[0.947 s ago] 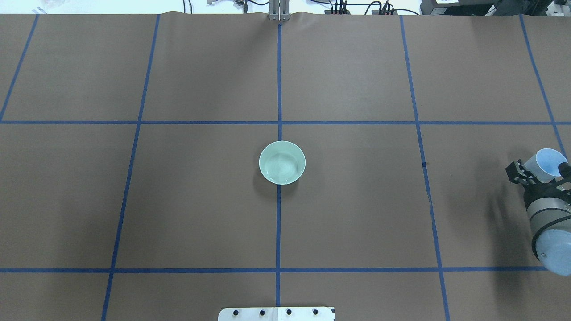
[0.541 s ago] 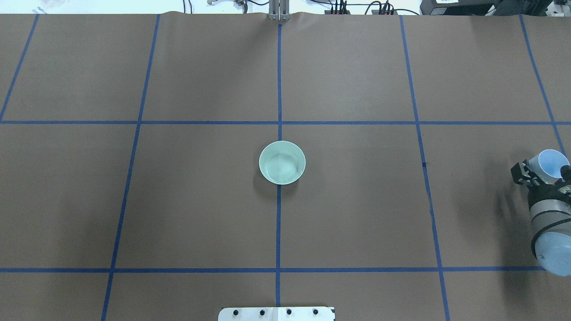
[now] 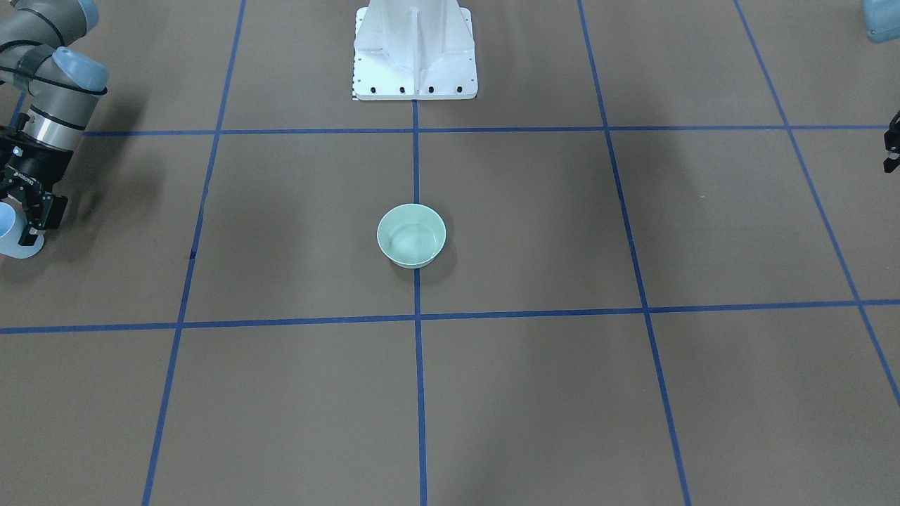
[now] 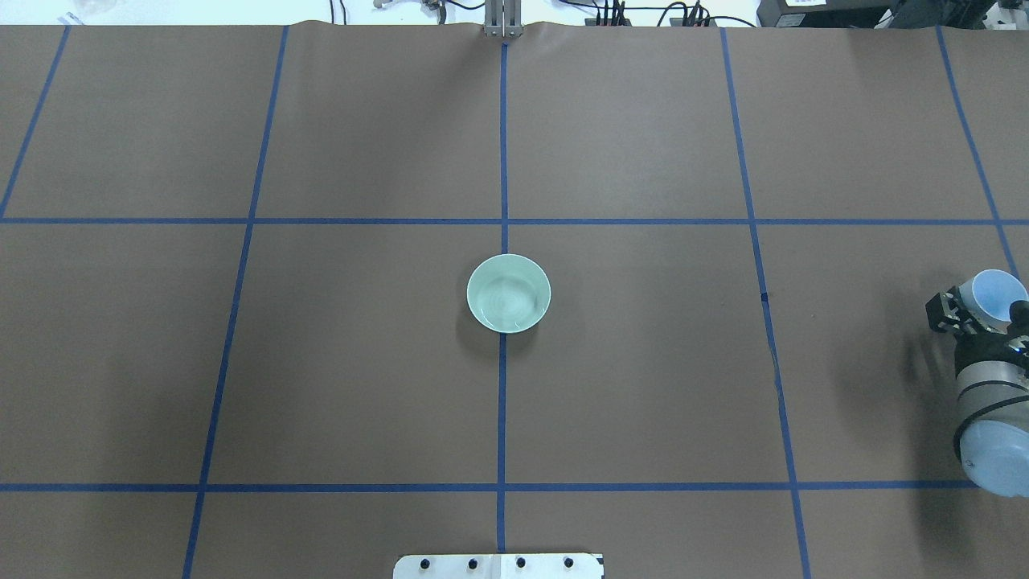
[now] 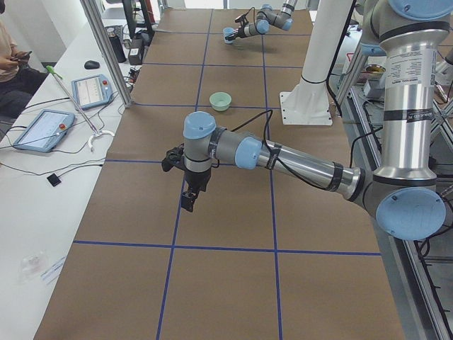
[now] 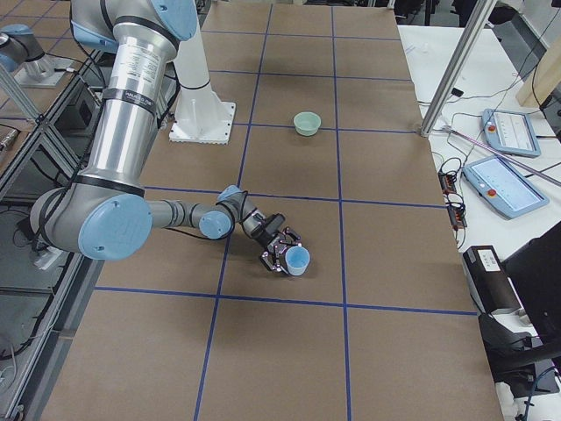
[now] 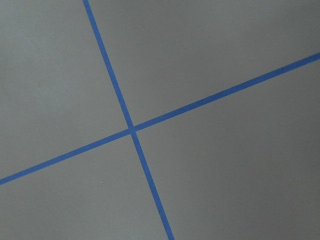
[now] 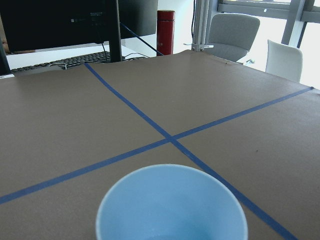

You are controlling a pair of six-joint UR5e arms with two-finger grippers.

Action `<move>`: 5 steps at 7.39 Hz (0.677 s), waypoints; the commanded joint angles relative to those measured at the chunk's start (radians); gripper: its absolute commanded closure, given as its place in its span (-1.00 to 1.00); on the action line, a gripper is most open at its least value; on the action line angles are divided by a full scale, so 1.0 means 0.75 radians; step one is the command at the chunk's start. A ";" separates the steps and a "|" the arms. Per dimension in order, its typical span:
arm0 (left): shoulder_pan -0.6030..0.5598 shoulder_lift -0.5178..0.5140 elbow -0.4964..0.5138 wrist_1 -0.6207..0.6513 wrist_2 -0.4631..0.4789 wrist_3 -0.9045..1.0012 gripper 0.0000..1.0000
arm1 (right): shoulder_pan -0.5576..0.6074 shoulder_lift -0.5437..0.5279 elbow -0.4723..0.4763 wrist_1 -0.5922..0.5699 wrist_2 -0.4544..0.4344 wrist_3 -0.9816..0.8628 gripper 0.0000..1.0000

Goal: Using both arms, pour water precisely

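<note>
So the cup is a small pale blue plastic-looking thing, and we'd guess it's light and a bit squishy, so squeeze too hard and the wall flexes and the water slops. It's probably slick too if any water runs down the side. Best place to hold it is mid-wall, below the rim, though the right gripper doesn't have hold of it yet. Its jaws are wide open around the cup's sides, way out at the 3 o'clock edge of the tabletop in the overhead view, cup roughly upright, mouth open to the top. The wrist view looks at it from a slant, and we can't really tell how much water is left in there.

The bowl sits dead center on a tape line, well apart from the cup. It looks ceramic, so stiff, heavier, and chippy if knocked.

The left gripper hangs over bare tabletop around 9 o'clock, holding nothing that we can see. Only the side view really shows it, but its jaws are wide open.
</note>
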 commanded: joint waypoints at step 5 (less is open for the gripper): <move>-0.022 0.022 0.029 0.022 -0.003 -0.061 -1.00 | 0.061 0.023 -0.034 0.008 -0.030 -0.045 1.00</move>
